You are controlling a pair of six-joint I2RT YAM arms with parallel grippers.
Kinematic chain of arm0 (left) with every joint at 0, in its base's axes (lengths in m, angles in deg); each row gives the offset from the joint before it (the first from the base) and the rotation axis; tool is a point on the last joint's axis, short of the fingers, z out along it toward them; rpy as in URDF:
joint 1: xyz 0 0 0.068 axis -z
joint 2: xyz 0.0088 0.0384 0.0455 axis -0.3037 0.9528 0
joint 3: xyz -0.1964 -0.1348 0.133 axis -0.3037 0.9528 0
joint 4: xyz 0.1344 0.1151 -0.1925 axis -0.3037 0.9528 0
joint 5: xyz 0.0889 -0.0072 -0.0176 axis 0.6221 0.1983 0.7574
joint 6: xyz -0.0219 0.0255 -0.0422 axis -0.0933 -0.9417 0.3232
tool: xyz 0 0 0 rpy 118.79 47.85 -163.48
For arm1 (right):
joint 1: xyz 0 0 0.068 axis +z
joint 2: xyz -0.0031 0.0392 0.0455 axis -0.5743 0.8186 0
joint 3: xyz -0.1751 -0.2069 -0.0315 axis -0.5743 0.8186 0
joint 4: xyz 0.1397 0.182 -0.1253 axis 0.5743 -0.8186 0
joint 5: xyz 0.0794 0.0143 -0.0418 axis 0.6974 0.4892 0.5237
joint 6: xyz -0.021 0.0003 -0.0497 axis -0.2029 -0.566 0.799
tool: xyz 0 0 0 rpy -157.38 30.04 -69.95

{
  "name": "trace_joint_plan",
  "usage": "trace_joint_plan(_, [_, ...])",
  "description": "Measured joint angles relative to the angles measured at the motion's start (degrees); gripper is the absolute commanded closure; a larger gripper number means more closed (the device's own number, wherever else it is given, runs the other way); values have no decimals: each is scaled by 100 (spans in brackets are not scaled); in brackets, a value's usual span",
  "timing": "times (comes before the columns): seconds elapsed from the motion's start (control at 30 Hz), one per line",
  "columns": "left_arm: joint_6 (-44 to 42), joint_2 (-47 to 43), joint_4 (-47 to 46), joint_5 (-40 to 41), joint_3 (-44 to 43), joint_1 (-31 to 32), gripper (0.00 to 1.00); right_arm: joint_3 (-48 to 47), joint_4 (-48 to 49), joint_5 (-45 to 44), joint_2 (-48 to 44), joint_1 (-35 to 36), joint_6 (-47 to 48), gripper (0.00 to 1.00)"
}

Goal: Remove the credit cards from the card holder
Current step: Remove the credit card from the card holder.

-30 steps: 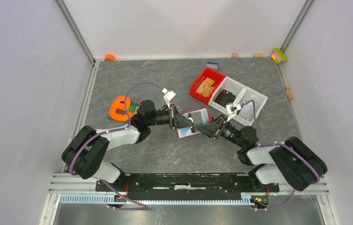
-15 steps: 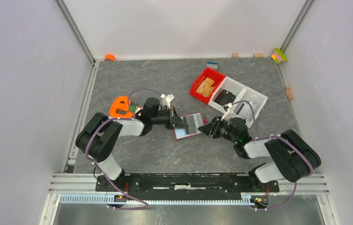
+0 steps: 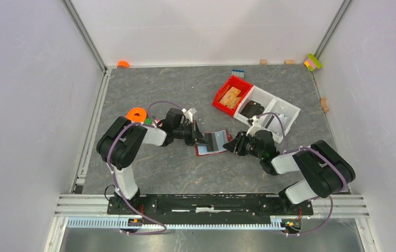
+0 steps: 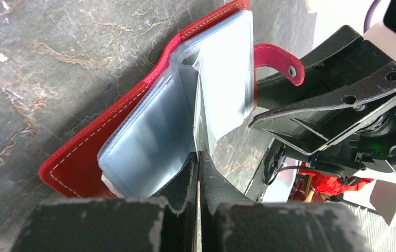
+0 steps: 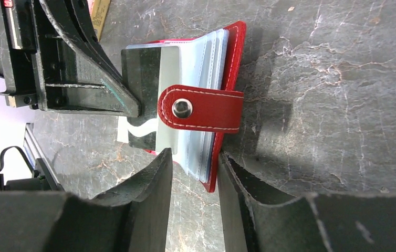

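At mid-table [image 3: 185, 176], just ahead of the arm bases, the card holder [image 3: 211, 144] lies open between your two grippers. Its clear sleeves [image 4: 222, 68] are fanned up and its snap strap [image 5: 201, 109] is flopped across them. Your left gripper [image 4: 196, 169] is pressed together on a dark card. Your right gripper [image 5: 195, 156] is slightly spread, straddling the red cover's edge without clearly biting it. That credit card [image 5: 138, 132] pokes out of the sleeves right at the left fingertips; any others look tucked inside. To do this well, close the right gripper on the cover so the holder cannot slide. Then draw the left straight out along the sleeve's open end, not upward, or you'll likely lift the whole holder. Beyond, the red bin [image 3: 231, 95] and white bin [image 3: 272, 107] sit side by side; stay clear of them.
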Motion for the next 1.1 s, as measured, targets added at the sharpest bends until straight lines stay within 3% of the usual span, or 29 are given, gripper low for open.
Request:
trace_joint_plan(0.2, [-48, -116, 181, 33, -7, -66, 98, -103, -264, -120, 26, -11, 79, 50])
trace_joint_plan(0.37, [-157, -1132, 358, 404, 450, -328, 98, -111, -745, -538, -409, -35, 212, 32])
trace_joint_plan(0.5, [-256, -2009, 251, 560, 675, -380, 98, -122, -1342, -1038, -1279, -39, 501, 16])
trace_joint_plan(0.6, [-280, -2468, -28, 562, 905, -365, 97, -133, -1690, -1248, -2065, -42, 837, 16])
trace_joint_plan(0.73, [-280, -2793, -306, 527, 1117, -310, 96, -125, -1434, -929, -2752, -63, 1169, 23])
trace_joint_plan(0.87, [-278, -2911, -741, 411, 1272, -168, 96, -94, -798, -225, -2785, -63, 1226, 31])
trace_joint_plan(1.1, [-282, -3259, -1296, 212, 1399, 192, 95, -28, 136, 807, -2404, -57, 1012, 35])
